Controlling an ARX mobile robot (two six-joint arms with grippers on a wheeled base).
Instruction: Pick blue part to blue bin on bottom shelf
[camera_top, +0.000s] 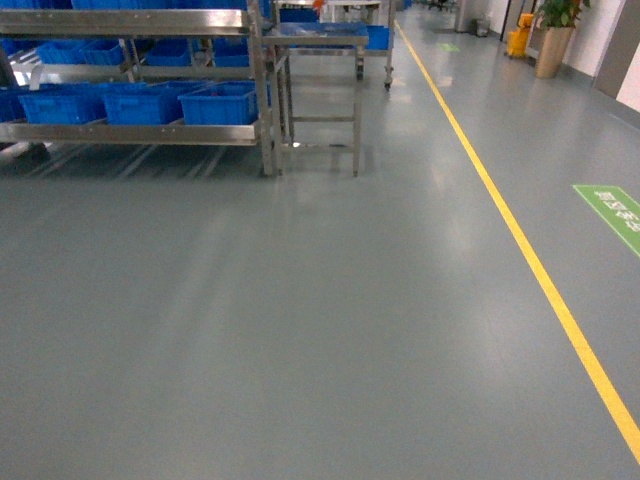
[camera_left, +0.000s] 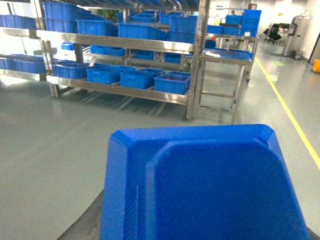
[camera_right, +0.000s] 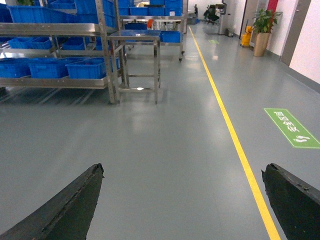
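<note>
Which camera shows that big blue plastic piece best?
The left wrist view. The blue plastic part fills its lower half, showing the smooth surface and angled rim, held close to the camera. The head view and the right wrist view do not show it at all; they show mostly floor, steel racks and blue bins.

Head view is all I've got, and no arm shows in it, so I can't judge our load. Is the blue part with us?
Observer: Yes. In the left wrist view a blue plastic part with bevelled corners fills the foreground, right at the camera. It is held in the left gripper.
Operator: And the right arm?
Observer: The right gripper is open, its dark fingers spread wide, with only grey floor between them.
</note>
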